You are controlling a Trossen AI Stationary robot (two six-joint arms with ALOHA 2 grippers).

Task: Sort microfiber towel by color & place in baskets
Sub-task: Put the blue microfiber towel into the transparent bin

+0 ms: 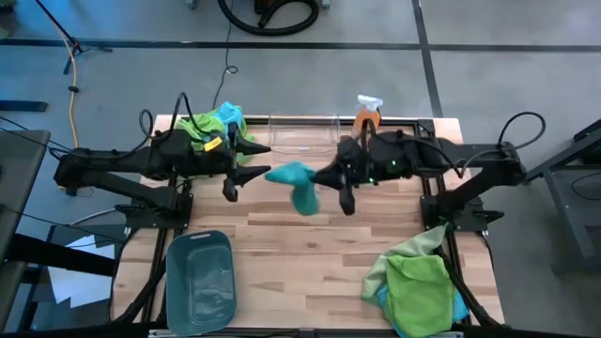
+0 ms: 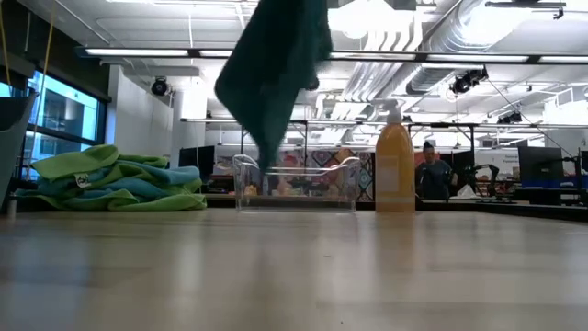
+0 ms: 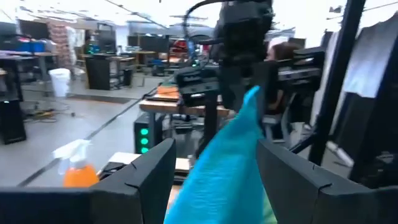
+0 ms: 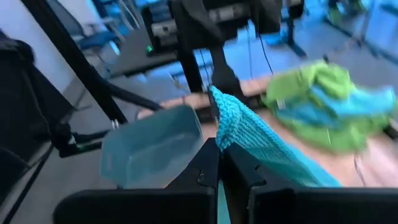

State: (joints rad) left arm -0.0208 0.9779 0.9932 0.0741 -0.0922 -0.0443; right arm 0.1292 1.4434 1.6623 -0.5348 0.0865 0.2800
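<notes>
A turquoise microfiber towel [image 1: 299, 186] hangs in the air over the middle of the table, between my two grippers. My right gripper [image 1: 324, 176] is shut on its right end. My left gripper [image 1: 255, 161] stands open at the towel's left end. In the left wrist view the cloth [image 3: 227, 168] rises through the gap between its spread fingers [image 3: 149, 177]. The clear basket [image 1: 302, 137] stands at the far edge and the teal-grey basket [image 1: 199, 280] at the near left. In the low view the towel [image 2: 276, 74] hangs above the clear basket [image 2: 294, 188]. My right gripper pinches an edge of the turquoise towel [image 4: 229, 130] between its two shut fingers. The fingers come from the table's right, slanting slightly down. The cloth peaks above the fingertips and drapes away from them. It hangs slack, clear of the table.
One pile of green and blue towels [image 1: 218, 122] lies at the far left corner and another pile [image 1: 415, 286] at the near right. An orange spray bottle [image 1: 368, 113] stands at the far edge, right of the clear basket. A person [image 2: 434, 175] shows in the room beyond.
</notes>
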